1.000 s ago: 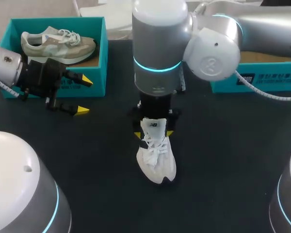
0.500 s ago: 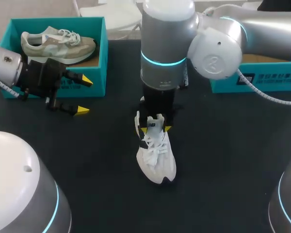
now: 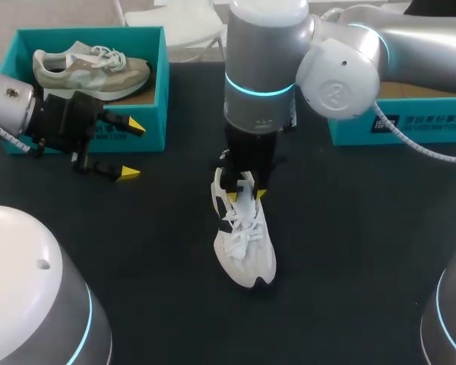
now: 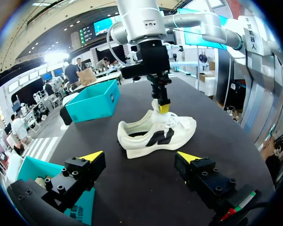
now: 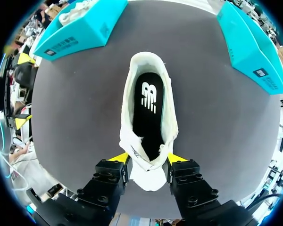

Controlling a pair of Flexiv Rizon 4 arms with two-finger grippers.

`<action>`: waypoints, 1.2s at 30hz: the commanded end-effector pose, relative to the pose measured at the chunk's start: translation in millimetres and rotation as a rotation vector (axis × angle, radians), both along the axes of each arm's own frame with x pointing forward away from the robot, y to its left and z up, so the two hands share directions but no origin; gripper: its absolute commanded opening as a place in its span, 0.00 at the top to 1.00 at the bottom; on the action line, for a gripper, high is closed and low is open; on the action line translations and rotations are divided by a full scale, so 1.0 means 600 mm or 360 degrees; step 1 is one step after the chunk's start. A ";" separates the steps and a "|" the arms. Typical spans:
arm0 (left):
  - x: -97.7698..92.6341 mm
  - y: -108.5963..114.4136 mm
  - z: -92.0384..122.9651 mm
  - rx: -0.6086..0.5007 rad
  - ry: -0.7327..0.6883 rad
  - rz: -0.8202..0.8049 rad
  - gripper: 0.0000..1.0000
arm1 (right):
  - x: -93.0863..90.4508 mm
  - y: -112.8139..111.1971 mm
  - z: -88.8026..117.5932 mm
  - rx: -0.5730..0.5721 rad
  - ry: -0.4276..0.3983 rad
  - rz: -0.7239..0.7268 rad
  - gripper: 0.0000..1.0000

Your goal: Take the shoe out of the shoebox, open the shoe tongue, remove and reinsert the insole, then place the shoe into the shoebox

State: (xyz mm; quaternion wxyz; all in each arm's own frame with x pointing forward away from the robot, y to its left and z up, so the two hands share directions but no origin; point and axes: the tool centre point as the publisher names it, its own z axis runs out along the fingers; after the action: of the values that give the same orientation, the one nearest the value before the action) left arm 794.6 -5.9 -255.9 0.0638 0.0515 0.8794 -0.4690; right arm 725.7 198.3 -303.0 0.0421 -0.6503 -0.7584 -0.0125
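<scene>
Shoe tongue (image 5: 144, 164) sits pinched between right jaws.

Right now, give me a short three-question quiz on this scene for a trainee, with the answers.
1. True or false: the left hand is open and holds nothing.
2. What lies in the teal shoebox? A nothing; B a grey-beige shoe; C a folded cloth.
3. Fill in: the right hand grips the white shoe by its ____.
Key: 1 true; 2 B; 3 tongue.
</scene>
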 end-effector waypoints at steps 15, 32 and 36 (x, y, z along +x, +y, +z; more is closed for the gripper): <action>-0.002 0.001 0.001 0.0005 0.0000 0.0000 0.00 | -0.003 -0.004 0.029 -0.0044 -0.0022 0.0000 0.55; -0.002 0.001 0.001 0.0005 0.0000 0.0000 0.00 | 0.048 0.003 -0.002 0.0028 -0.0073 0.0053 0.67; -0.002 0.001 0.001 0.0005 0.0000 0.0000 0.00 | 0.062 0.002 -0.003 0.0035 -0.0088 0.0086 0.66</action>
State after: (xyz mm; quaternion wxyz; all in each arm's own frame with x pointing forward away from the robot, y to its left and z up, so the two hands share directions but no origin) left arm 794.6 -5.9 -255.9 0.0638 0.0515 0.8794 -0.4690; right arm 758.5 199.0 -303.1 0.0258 -0.6304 -0.7750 -0.0371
